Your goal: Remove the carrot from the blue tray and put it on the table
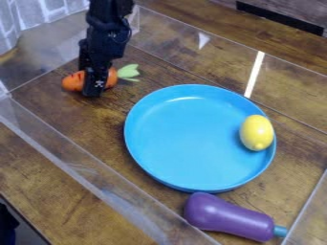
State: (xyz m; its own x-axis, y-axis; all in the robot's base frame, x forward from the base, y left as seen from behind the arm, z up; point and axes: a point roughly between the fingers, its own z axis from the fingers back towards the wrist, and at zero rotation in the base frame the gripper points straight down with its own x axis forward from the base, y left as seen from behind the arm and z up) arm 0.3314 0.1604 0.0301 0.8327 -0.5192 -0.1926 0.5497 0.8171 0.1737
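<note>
Your gripper points down over the carrot at about 10 o'clock from the blue tray. The carrot lies on the counter, off the tray and just beside its rim, green top toward the tray. The fingers straddle the carrot; you cannot tell from this view whether they pinch it or stand spread. A yellow lemon sits inside the tray at 3 o'clock. A purple eggplant lies on the counter at 5 o'clock.

Carrot on the table under the gripper, left of the blue tray with a lemon.
</note>
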